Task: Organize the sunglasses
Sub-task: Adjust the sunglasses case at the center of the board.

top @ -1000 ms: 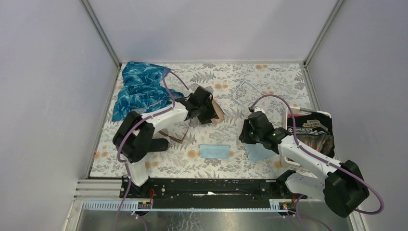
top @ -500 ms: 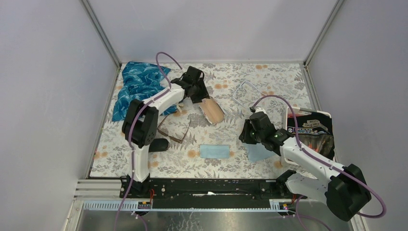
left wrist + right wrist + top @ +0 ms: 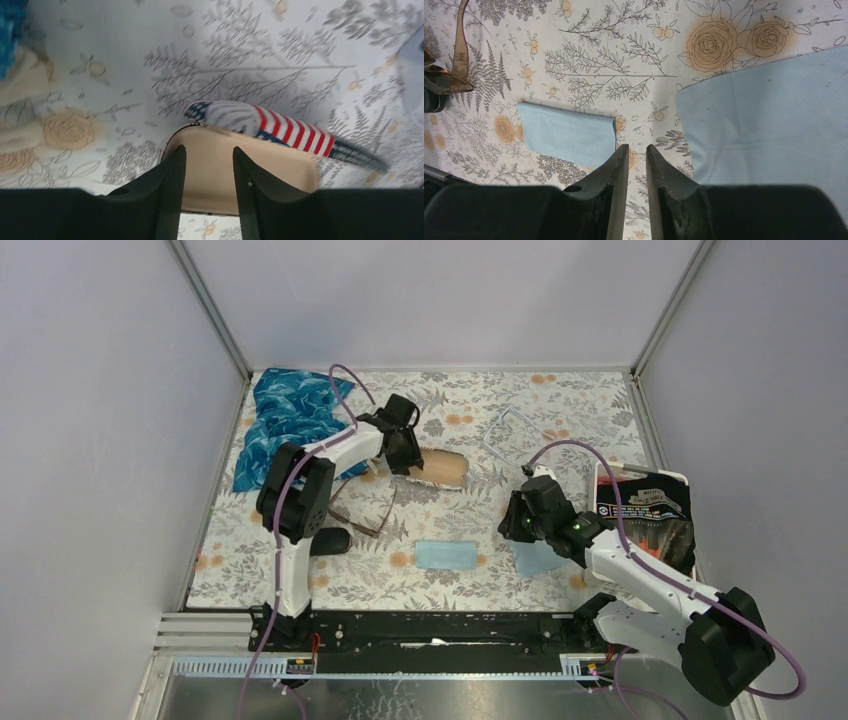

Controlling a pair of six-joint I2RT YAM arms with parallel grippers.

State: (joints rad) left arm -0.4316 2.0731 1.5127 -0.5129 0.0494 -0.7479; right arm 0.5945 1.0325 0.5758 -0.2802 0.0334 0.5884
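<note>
The sunglasses (image 3: 360,510), with brown lenses and slim dark arms, lie open on the flowered cloth to the left of centre. One brown arm shows in the right wrist view (image 3: 460,50). My left gripper (image 3: 407,453) is behind them, at the left end of an opened case (image 3: 442,469) with tan lining. In the left wrist view my left gripper (image 3: 209,149) has its jaws a little apart over the tan lining (image 3: 210,175), with nothing pinched between them. The case's flag-striped outside (image 3: 280,130) shows beyond. My right gripper (image 3: 512,522) (image 3: 637,147) is slightly open and empty, low over the cloth.
A black oval case (image 3: 330,540) lies near the left arm. Clear-framed glasses (image 3: 513,435) lie at the back right. Two light blue cloths (image 3: 448,555) (image 3: 538,558) lie at the front. A white tray (image 3: 603,472) with a black packet is on the right. A blue patterned fabric (image 3: 290,420) is at the back left.
My left gripper moved back and left from the middle, and the tan case swung from diagonal to lying crosswise. My right arm shifted only slightly.
</note>
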